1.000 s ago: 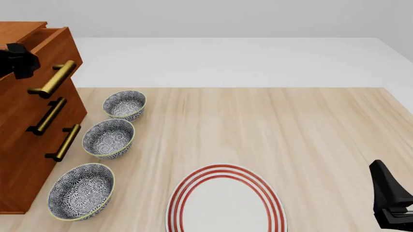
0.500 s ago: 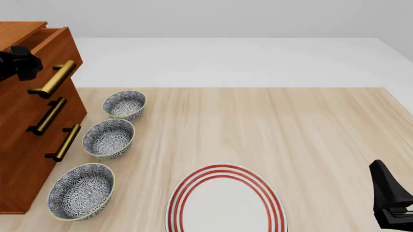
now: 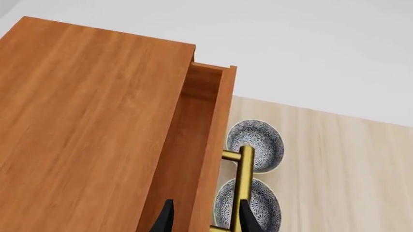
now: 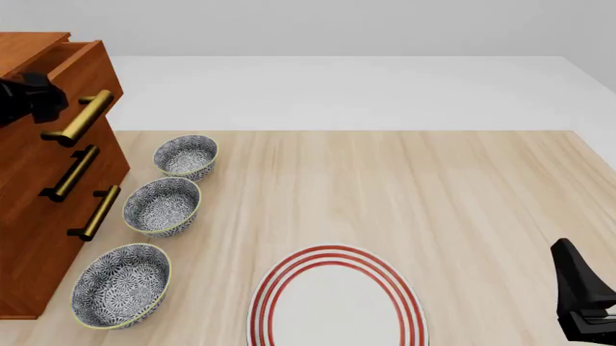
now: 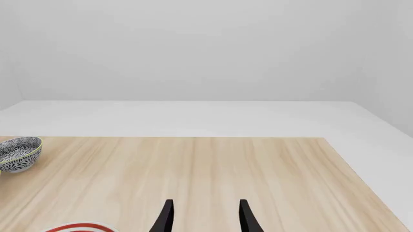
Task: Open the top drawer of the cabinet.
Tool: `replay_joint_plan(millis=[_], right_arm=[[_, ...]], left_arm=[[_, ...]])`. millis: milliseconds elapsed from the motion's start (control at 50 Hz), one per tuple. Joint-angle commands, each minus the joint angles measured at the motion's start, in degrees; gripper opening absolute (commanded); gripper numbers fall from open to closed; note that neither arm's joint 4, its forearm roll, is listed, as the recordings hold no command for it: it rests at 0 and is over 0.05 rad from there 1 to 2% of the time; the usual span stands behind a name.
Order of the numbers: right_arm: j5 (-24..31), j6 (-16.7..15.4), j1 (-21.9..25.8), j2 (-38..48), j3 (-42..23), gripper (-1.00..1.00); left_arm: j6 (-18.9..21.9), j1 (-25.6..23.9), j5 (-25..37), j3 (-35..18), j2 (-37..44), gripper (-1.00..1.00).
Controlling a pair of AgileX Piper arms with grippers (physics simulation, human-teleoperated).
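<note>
While the top drawer [image 3: 193, 159] stands pulled partway out of the cabinet [image 3: 84, 130], I see its front panel lying between my left jaws [image 3: 203, 222], which are parted and gripping nothing; the brass handle [image 3: 244, 186] sits just by one fingertip [image 3: 248, 218]. Three patterned bowls [image 4: 161, 205] line the bench [image 4: 433, 187] beyond that handle. My right jaws [image 5: 205, 217] are likewise released, hovering over bare bench, a red-ringed plate [image 4: 337, 299] off to one side.
</note>
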Motion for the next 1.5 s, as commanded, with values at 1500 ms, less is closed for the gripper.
replay_joint_plan(millis=[1500], right_arm=[[0.0, 0.01, 0.0, 0.0, 0.0, 1.0]], left_arm=[[-0.83, -8.27, 0.87, -2.42, 7.0, 1.0]])
